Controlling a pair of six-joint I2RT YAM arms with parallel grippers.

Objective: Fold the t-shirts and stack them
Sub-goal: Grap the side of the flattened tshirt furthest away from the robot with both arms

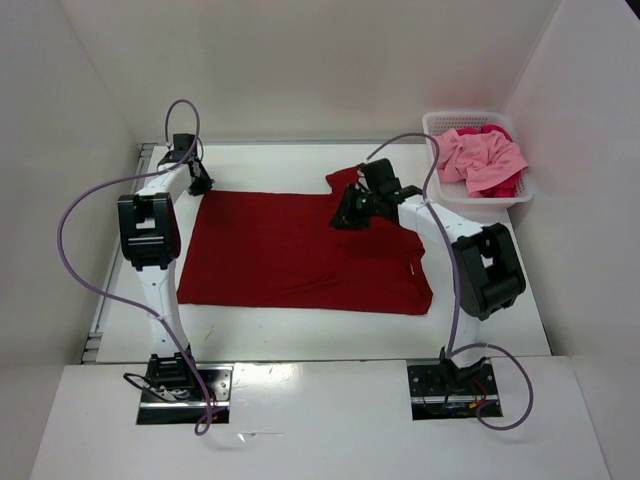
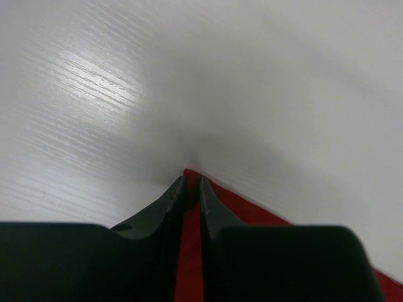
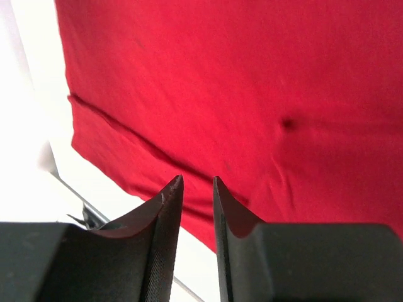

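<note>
The dark red t-shirt [image 1: 300,255] lies spread flat on the white table, its far sleeve up by the right arm. My left gripper [image 1: 202,185] sits at the shirt's far left corner. In the left wrist view its jaws [image 2: 191,179] are drawn close together with the red corner [image 2: 252,211] between them. My right gripper [image 1: 345,215] hovers over the shirt's far right part, near the sleeve. Its jaws [image 3: 195,179] stand open above the red cloth [image 3: 252,75] with nothing between them. The light pink t-shirt [image 1: 480,155] and the magenta-pink one [image 1: 495,128] lie bunched in the basket.
The white mesh basket [image 1: 462,115] stands at the back right corner against the wall. White walls close in the table on the left, back and right. A metal rail [image 1: 100,320] runs along the table's left edge. Purple cables loop over both arms.
</note>
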